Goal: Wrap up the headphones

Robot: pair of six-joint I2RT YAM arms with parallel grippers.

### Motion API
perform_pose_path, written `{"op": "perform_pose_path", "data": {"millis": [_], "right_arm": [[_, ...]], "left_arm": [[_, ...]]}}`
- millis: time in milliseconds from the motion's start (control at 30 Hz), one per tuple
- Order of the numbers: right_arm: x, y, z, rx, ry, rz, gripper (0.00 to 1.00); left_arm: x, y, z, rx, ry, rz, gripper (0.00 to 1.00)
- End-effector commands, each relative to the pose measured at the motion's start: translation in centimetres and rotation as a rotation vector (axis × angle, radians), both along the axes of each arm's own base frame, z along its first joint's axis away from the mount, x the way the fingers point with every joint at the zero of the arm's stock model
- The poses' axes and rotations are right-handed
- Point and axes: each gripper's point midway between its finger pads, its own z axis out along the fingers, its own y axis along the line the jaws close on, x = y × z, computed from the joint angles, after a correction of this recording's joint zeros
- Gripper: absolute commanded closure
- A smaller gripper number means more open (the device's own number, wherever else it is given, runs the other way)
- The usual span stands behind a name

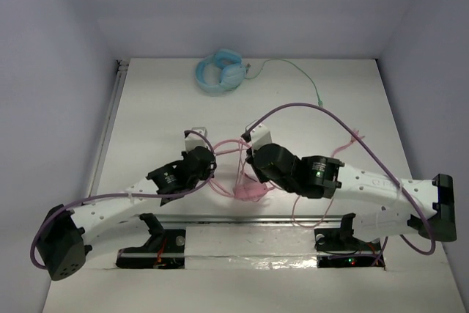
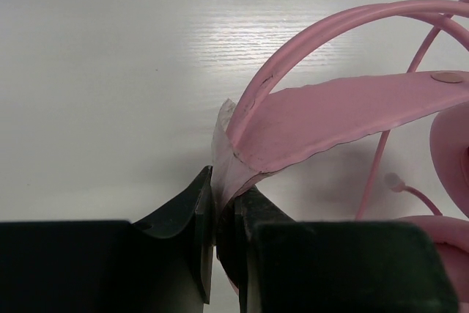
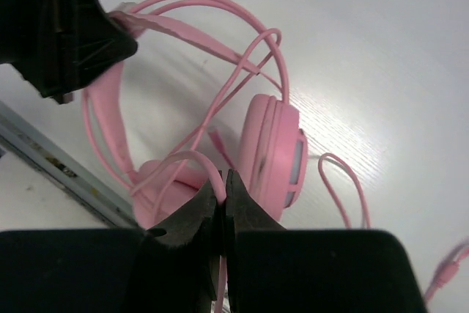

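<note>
The pink headphones (image 1: pixel 248 190) lie mid-table between both arms, and their thin pink cable (image 1: pixel 227 144) loops over them. My left gripper (image 2: pixel 227 197) is shut on one end of the flat inner headband (image 2: pixel 344 108), just below the thin double hoop. In the right wrist view an ear cup (image 3: pixel 275 148) stands on edge. My right gripper (image 3: pixel 224 185) is shut on a loop of the pink cable (image 3: pixel 183 157) in front of that cup. More cable (image 3: pixel 344 185) trails off on the table to the right. From above, the left gripper (image 1: pixel 211 164) and right gripper (image 1: pixel 254 170) sit close together.
Light blue headphones (image 1: pixel 220 71) with a green cable (image 1: pixel 297 71) lie at the far edge. A metal rail (image 1: pixel 242 218) runs along the near side by the arm bases. The arms' purple cables (image 1: pixel 315 108) arch over the table. White walls close in left and right.
</note>
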Motion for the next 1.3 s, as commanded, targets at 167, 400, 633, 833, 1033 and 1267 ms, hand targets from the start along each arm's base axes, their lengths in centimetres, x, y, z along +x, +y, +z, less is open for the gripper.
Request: {"op": "perform_pose_path", "data": {"millis": [167, 400, 633, 833, 1033, 1267], "right_arm": [[5.0, -3.5, 3.8, -0.034, -0.182, -0.259, 1.00], [7.8, -4.9, 4.0, -0.020, -0.237, -0.385, 0.88], [10.5, -6.2, 5.3, 0.150, -0.237, -0.396, 0.75], [10.1, -3.2, 6.5, 0.404, -0.207, -0.176, 0.72], [9.6, -2.3, 5.7, 0.548, -0.186, -0.015, 0.66], [10.1, -3.1, 4.2, 0.635, -0.187, -0.061, 0.70]], "left_arm": [[-0.6, -3.6, 5.6, -0.128, -0.046, -0.188, 1.00], [-1.2, -4.6, 7.8, -0.163, -0.054, -0.263, 1.00], [-1.4, -5.0, 9.3, -0.198, -0.076, -0.282, 1.00], [-1.2, -5.5, 10.9, -0.260, -0.101, -0.316, 1.00], [-1.7, -6.3, 11.5, -0.306, -0.098, -0.374, 1.00], [-1.1, -5.5, 15.9, -0.386, -0.196, -0.352, 1.00]]}}
